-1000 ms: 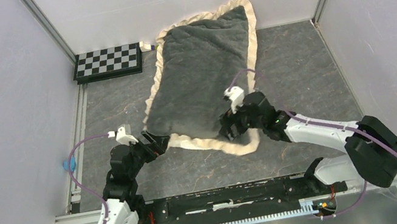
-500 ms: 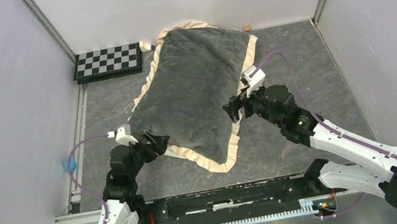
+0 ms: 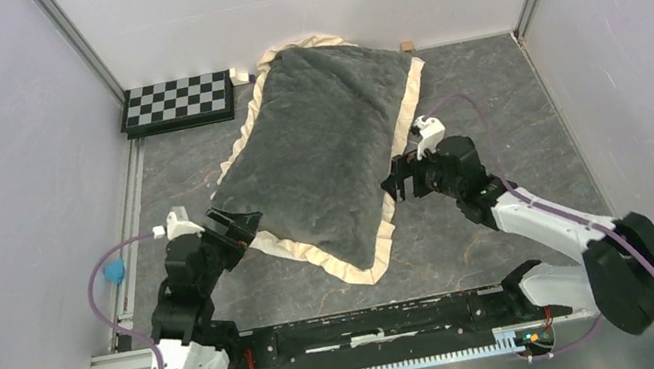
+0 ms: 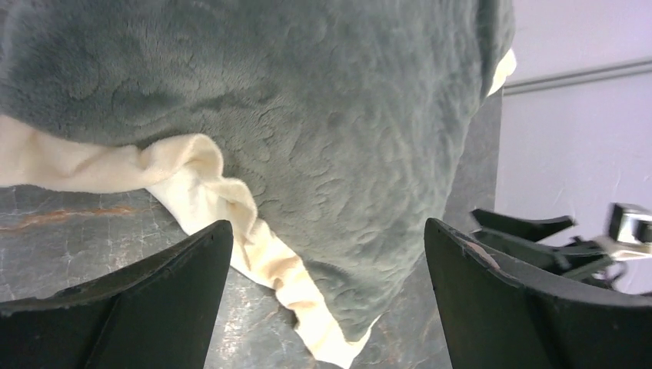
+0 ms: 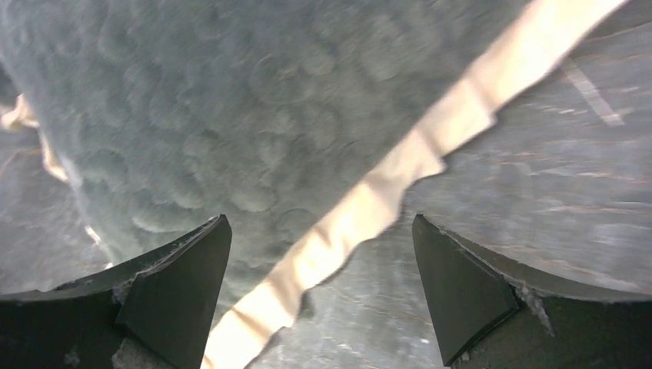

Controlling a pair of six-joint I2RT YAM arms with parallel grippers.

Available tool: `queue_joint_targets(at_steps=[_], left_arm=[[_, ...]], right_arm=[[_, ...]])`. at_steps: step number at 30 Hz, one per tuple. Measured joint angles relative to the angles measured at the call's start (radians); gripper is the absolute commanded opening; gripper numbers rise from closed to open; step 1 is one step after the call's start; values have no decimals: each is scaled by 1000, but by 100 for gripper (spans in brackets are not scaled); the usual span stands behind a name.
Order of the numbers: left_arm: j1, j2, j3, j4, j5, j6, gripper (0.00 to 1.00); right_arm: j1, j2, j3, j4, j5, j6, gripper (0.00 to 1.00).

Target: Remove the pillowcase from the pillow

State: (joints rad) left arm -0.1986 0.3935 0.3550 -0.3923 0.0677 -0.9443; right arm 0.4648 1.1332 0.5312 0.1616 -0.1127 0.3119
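The pillowcase [image 3: 327, 149], dark grey quilted with a cream frill [image 3: 358, 265], lies slantwise on the table and looks flat. The pillow is hidden; no cream cushion shows. My left gripper [image 3: 243, 223] is open and empty at the cover's near left edge. In the left wrist view [image 4: 327, 292] the grey fabric [image 4: 323, 115] and frill [image 4: 207, 181] lie ahead of the spread jaws. My right gripper [image 3: 396, 180] is open and empty beside the cover's right edge. In the right wrist view [image 5: 319, 296] the frill [image 5: 369, 207] runs between the jaws, untouched, with the grey face [image 5: 231, 108] beyond.
A black-and-white checkerboard [image 3: 177, 101] lies at the back left, and a small wooden block [image 3: 406, 47] sits by the back wall. A blue object [image 3: 115, 273] sits at the left rail. Grey walls close in on three sides.
My right gripper has left the cover's near edge, swung to its right side and come lower. The cover has settled flat. My left gripper has risen and stands open.
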Motion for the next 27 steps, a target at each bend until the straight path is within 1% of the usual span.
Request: queue_joint_targets(at_steps=[3, 5, 8, 12, 15, 18, 21, 24, 27], left_arm=[[0, -11, 74, -56, -41, -7, 100], [0, -24, 107, -73, -67, -8, 100], [0, -26, 115, -89, -88, -9, 100], [0, 4, 113, -98, -91, -18, 100], [0, 35, 109, -98, -85, -24, 100], [0, 56, 108, -98, -68, -25, 100], [0, 59, 108, -97, -58, -25, 100], [0, 58, 108, -89, -55, -25, 100], [0, 58, 105, -80, -40, -25, 100]], right_arm=[[32, 88, -1, 51, -68, 39, 95], [98, 135, 0, 67, -69, 47, 94], [210, 185, 0, 97, -95, 62, 94], [316, 199, -1, 160, -164, 68, 97], [325, 157, -5, 189, -218, 64, 98], [275, 47, -10, 195, -232, 58, 98], [145, -20, -10, 210, -244, 67, 98], [12, -8, -10, 213, -239, 106, 98], [-59, 39, -10, 227, -216, 153, 98]])
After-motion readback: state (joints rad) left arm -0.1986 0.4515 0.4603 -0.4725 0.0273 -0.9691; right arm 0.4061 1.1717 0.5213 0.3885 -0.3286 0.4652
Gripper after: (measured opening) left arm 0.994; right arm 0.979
